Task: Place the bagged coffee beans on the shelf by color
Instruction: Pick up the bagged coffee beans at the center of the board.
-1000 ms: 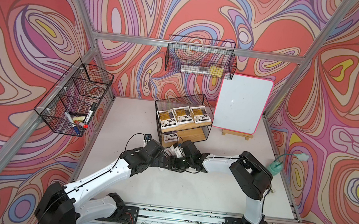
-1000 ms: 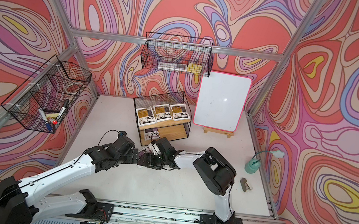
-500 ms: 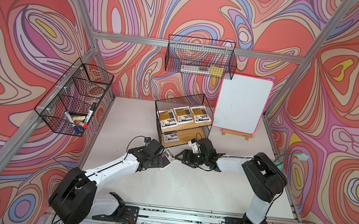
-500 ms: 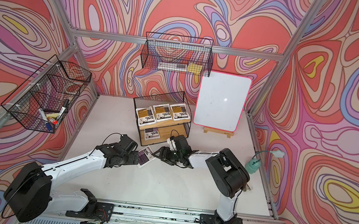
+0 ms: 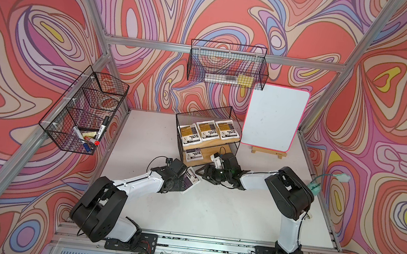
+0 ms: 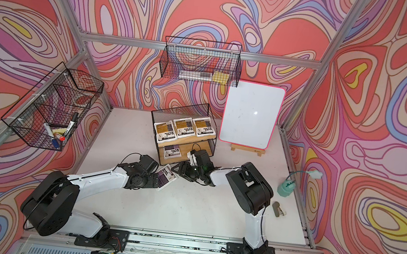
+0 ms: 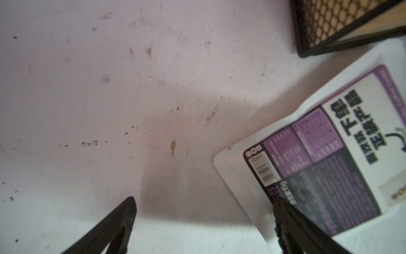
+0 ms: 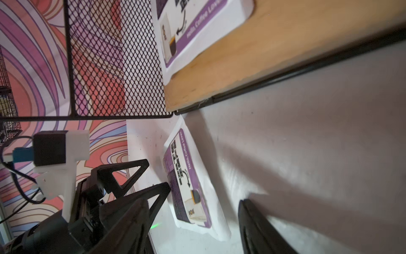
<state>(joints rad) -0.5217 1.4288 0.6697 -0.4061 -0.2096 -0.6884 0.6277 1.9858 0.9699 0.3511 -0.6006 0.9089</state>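
On the white table, pretty much everything is crowded toward the back. The biggest item there is a pink-edged whiteboard, propped on a little wooden easel just beside the shelf. The shelf is built from black wire with mesh sides and two wooden boards, and it's shown in both top views. Both arms are stretched in low toward its front, one from each side.

The left gripper is seen spread wide with nothing clamped. In the left wrist view one finger is laid over the label edge of a bag, while the other is over bare table. The right gripper is spread as well. In the right wrist view a finger is seen to either side of that same bag and no contact can be made out, so nothing is held by it either.

As for the bags, three yellow bags are lined up side by side on the top board, labels up. A purple bag is laid flat on the lower board, toward its left end. The loose purple bag is found flat on the table, just in front of the shelf's front corner and not touching it, right between the two grippers.
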